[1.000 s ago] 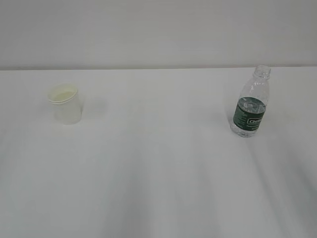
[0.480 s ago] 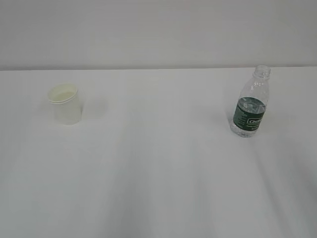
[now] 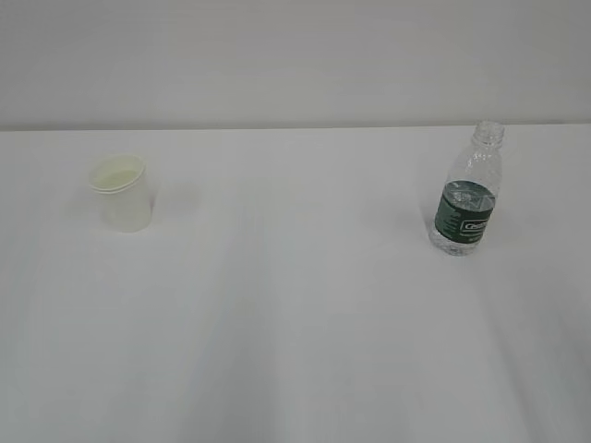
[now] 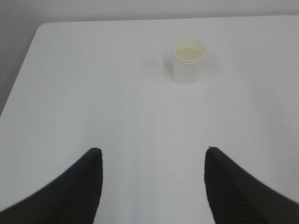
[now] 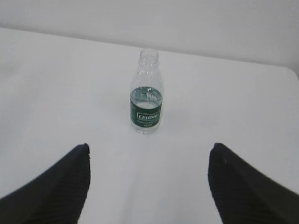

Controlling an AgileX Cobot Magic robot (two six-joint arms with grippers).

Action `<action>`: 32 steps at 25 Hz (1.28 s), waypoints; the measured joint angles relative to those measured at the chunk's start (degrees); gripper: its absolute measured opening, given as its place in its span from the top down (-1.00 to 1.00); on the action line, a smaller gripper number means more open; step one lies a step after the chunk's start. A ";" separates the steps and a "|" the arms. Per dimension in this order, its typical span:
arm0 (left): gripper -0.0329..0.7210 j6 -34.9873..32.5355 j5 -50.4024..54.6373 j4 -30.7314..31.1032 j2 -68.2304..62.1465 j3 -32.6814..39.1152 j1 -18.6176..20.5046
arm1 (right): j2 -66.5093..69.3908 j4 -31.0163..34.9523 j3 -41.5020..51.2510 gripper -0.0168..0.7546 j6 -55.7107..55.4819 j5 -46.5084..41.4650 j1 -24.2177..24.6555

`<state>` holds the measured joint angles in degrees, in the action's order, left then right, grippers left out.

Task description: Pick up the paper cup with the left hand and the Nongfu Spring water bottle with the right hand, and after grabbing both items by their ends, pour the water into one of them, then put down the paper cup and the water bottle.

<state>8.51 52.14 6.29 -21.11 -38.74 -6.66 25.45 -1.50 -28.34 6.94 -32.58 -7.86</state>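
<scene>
The white paper cup (image 3: 121, 192) stands upright on the left of the table, its cream inside showing; in the left wrist view the paper cup (image 4: 188, 61) is far ahead and slightly right of my left gripper (image 4: 153, 151), which is open and holds nothing. The Nongfu Spring water bottle (image 3: 468, 192), clear with a dark green label and no cap, stands upright on the right with water in its lower part. In the right wrist view the bottle (image 5: 146, 93) is straight ahead of my right gripper (image 5: 148, 147), open wide and apart from it. Neither arm shows in the exterior view.
The white table (image 3: 295, 314) runs back to a pale wall. Its left edge and rounded corner (image 4: 39, 30) show in the left wrist view, its right corner (image 5: 289, 72) in the right wrist view.
</scene>
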 joint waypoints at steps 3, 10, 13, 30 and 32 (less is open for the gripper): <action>-0.32 -0.14 1.50 -0.65 0.00 0.00 0.00 | -1.36 0.00 0.00 -0.57 0.00 -3.59 0.00; -0.24 -1.28 7.59 -1.21 0.00 -0.04 0.00 | -4.02 0.00 0.00 -0.57 -0.10 -11.42 0.00; -0.24 -1.28 10.05 -1.66 0.00 -0.04 0.00 | -4.52 0.00 0.00 -0.57 -0.11 -14.88 0.00; -0.23 -2.58 10.14 -3.34 0.38 8.07 0.00 | -4.67 0.00 0.00 -0.57 -1.17 -21.68 0.00; -0.23 -2.58 10.14 -3.34 1.48 8.07 0.00 | -4.67 0.00 0.11 -0.57 -1.11 -21.30 0.00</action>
<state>5.92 62.28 2.95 -19.63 -30.67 -6.66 20.77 -1.50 -28.23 5.82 -53.88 -7.86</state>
